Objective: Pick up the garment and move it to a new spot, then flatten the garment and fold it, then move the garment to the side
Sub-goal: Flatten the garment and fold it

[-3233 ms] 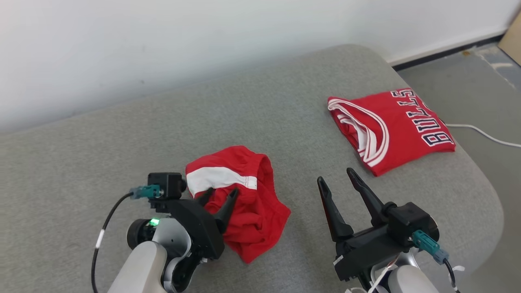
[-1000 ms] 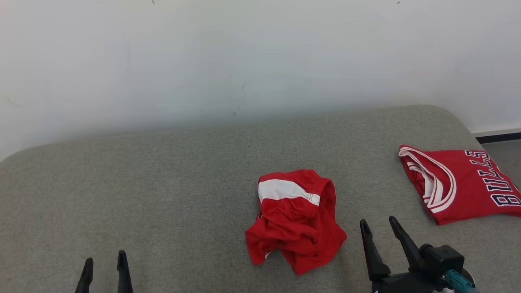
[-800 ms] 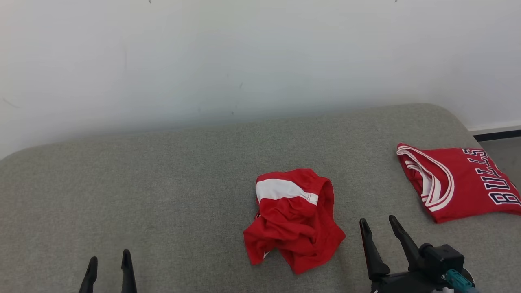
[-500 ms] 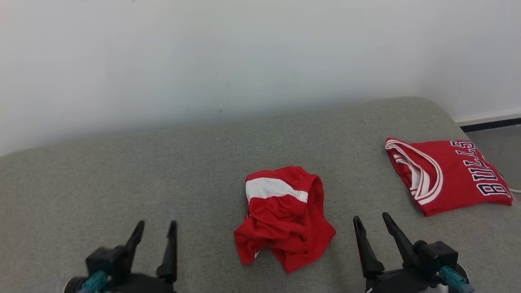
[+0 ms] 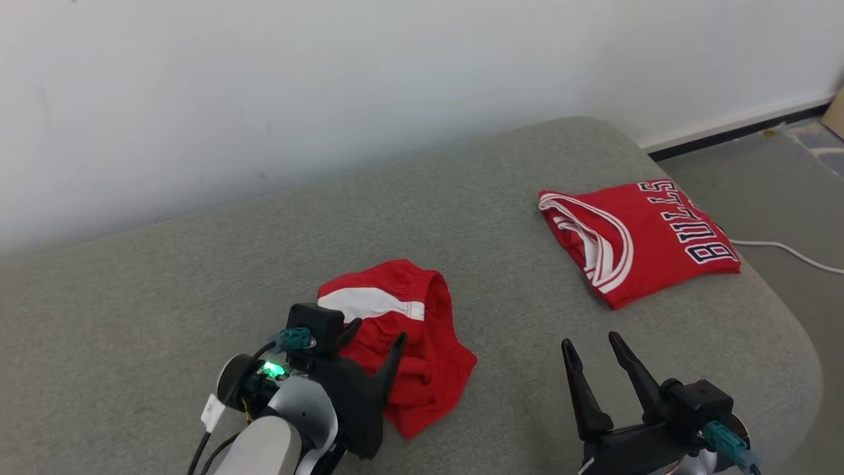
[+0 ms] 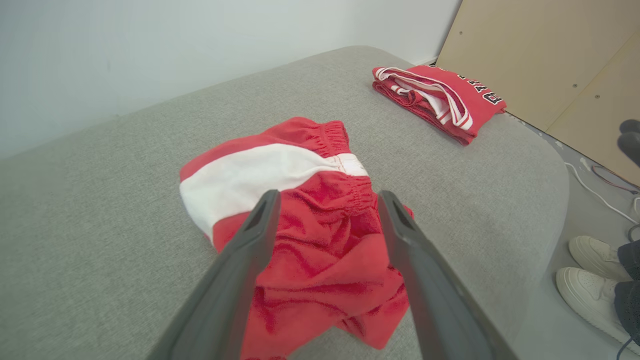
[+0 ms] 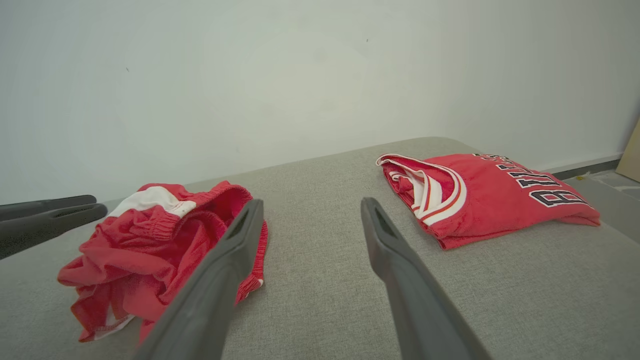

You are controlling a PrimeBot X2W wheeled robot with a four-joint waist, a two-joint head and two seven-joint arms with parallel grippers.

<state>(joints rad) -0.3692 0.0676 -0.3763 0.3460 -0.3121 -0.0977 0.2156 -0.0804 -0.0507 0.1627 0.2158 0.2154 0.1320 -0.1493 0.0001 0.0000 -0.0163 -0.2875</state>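
Head view — folded jersey point(image 5: 649, 241) right of crumpled shorts point(image 5: 432, 346), white cable point(image 5: 784, 249) beyond

Red garment point(image 5: 425, 333) with white band, red jersey point(image 5: 649, 237) with navy lettering, grey cushion point(image 5: 198, 277)

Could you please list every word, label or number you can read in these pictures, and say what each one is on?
"BULLS": dark, white-edged capitals on the folded red jersey.
The white cable tag: too small to read.
The crumpled red shorts: no lettering visible.
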